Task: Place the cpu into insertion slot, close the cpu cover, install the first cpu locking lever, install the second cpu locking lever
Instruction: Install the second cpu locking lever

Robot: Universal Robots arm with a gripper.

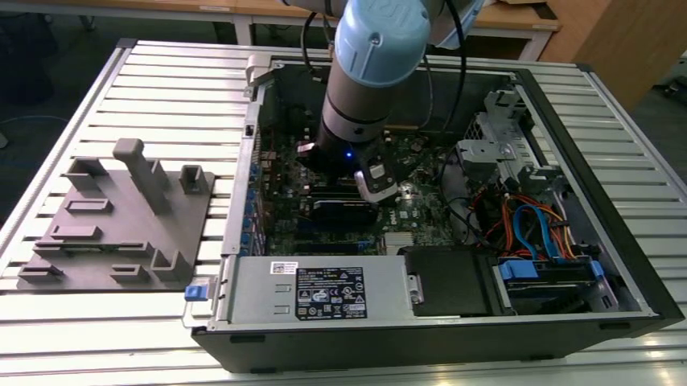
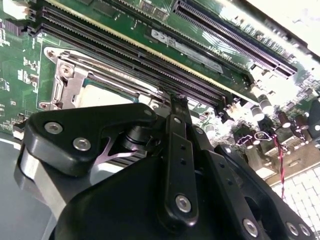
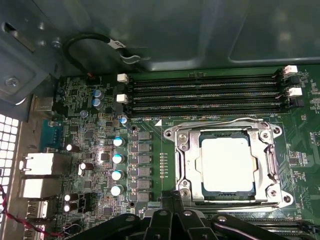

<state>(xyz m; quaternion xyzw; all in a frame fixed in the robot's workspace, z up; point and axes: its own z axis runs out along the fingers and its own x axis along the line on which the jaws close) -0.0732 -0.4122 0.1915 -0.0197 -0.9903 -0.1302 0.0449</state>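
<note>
Cpu [image 3: 226,164], a small flat square chip with a pale silver-grey metal top, already lies seated in the insertion slot [image 3: 192,165], the square dark socket with a silvery rim set in the green circuit board, just ahead of the tool [image 3: 172,202] in the first wrist view. The first step therefore looks done. The cpu cover [image 3: 272,162], a thin silvery stamped-metal frame with a square cut-out, appears to lie flat around the chip, so closing it seems done as well. A thin bent wire lever [image 3: 225,121] runs along the socket's far edge; whether either locking lever is fully hooked down I cannot tell, so I judge that part of the work open.

The tool, black and matte with screwed link plates, hangs low over the board inside the open computer case [image 1: 601,318], which lies on the ribbed metal counter [image 1: 86,338]. In the second wrist view its tips [image 2: 176,100] reach the socket's near edge, close to the metal frame. The tool stands fully shut, and it grips nothing.

Beyond the socket, away from the tool, run long narrow black memory slots [image 3: 205,92] with white end clips. Beside the socket stand shiny cylindrical capacitors [image 3: 118,159].
</note>
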